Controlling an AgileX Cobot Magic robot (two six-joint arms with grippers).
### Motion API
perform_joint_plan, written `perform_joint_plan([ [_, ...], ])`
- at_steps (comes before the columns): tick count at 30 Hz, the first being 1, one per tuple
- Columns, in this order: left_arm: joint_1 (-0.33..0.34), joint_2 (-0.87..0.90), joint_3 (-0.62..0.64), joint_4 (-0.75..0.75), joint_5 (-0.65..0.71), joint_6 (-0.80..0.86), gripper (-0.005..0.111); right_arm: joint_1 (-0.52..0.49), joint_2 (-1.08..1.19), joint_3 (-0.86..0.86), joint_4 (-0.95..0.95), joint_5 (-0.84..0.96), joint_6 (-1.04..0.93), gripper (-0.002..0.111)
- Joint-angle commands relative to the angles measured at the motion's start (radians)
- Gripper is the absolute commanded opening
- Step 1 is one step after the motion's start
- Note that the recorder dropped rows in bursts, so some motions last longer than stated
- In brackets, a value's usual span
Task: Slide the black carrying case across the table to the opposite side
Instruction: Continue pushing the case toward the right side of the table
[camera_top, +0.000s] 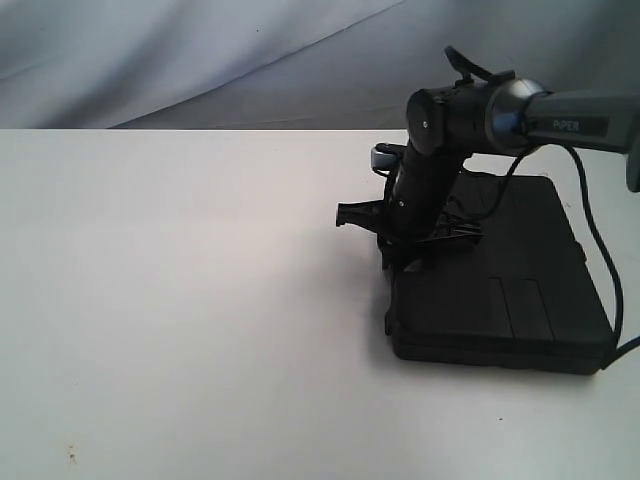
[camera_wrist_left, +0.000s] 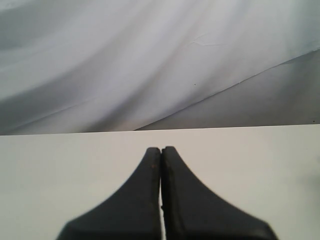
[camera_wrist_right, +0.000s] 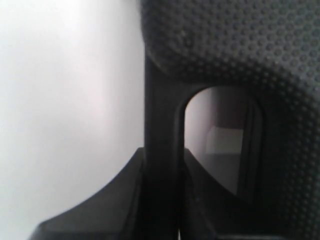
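Observation:
The black carrying case (camera_top: 500, 280) lies flat on the right part of the white table (camera_top: 180, 300). My right gripper (camera_top: 392, 250) reaches down at the case's left edge. In the right wrist view its jaws are shut on the case's handle bar (camera_wrist_right: 161, 130), with the dimpled case shell (camera_wrist_right: 240, 45) filling the frame beside the handle opening. The right gripper (camera_wrist_right: 162, 155) holds that bar between both fingers. My left gripper (camera_wrist_left: 161, 150) is shut with nothing in it, high over bare table; it does not show in the exterior view.
A grey cloth backdrop (camera_top: 200, 60) hangs behind the table's far edge. The right arm's cable (camera_top: 600, 260) loops over the case's right side. A few small specks (camera_top: 70, 455) mark the front left of the tabletop.

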Motion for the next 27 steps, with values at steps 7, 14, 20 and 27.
perform_joint_plan([
  [7,-0.008,-0.004,0.004,0.001,-0.001,0.002,0.000,0.012,-0.019,0.005,-0.001,-0.003,-0.018,0.000],
  [14,-0.008,-0.004,0.004,0.001,-0.001,0.002,0.000,0.012,-0.019,0.005,0.003,0.009,-0.018,0.025],
  [20,-0.008,-0.004,0.004,0.001,-0.001,0.002,0.000,0.012,-0.019,0.005,0.003,0.029,-0.015,0.053],
  [27,-0.008,-0.004,0.004,0.001,-0.001,0.002,0.000,0.012,-0.019,0.005,0.003,0.042,-0.015,0.054],
])
